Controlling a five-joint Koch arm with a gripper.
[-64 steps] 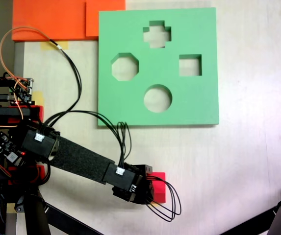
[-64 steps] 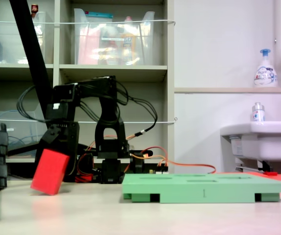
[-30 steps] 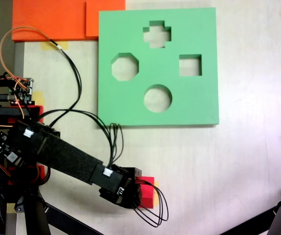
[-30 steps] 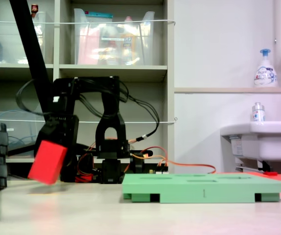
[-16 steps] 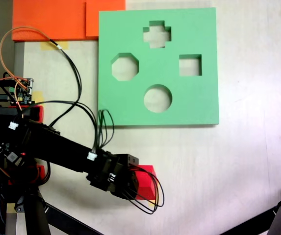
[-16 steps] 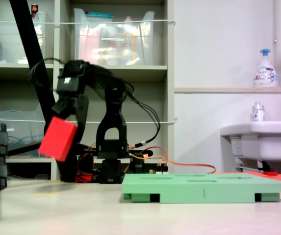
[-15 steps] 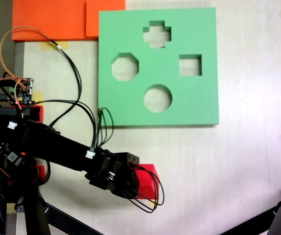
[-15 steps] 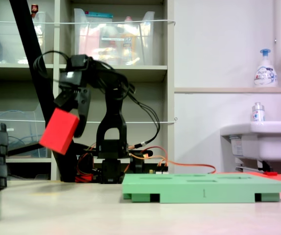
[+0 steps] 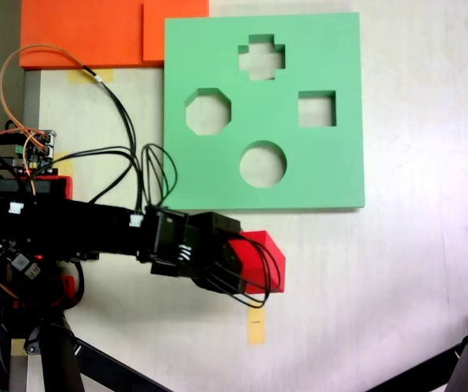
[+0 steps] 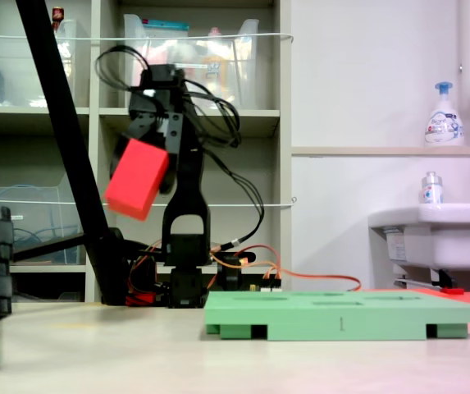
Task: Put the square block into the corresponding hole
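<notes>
The red square block [image 9: 260, 260] [image 10: 137, 179] hangs high above the table, tilted, with my gripper [image 9: 246, 263] [image 10: 146, 168] shut on it. In the top-down fixed view it sits just below the lower edge of the green foam board [image 9: 217, 175]. The square hole [image 9: 317, 109] lies in the board's right part, well above and right of the block. In the low side fixed view the board [image 10: 341, 316] lies flat on the table, to the right of the arm, and the block is up at shelf height.
The board also has a cross cutout [image 9: 261, 57], an octagonal cutout [image 9: 208, 112] and a round cutout [image 9: 263, 163]. Orange foam sheets [image 9: 95, 33] lie at the top left. Loose cables [image 9: 127, 139] loop over the arm. A yellow tape mark [image 9: 255, 326] is on the table. A black tripod leg [image 9: 454, 367] reaches in at bottom right.
The arm has lifted the red block from near the table to shelf height and swung it up and right toward the board's lower edge. The grip held throughout.
</notes>
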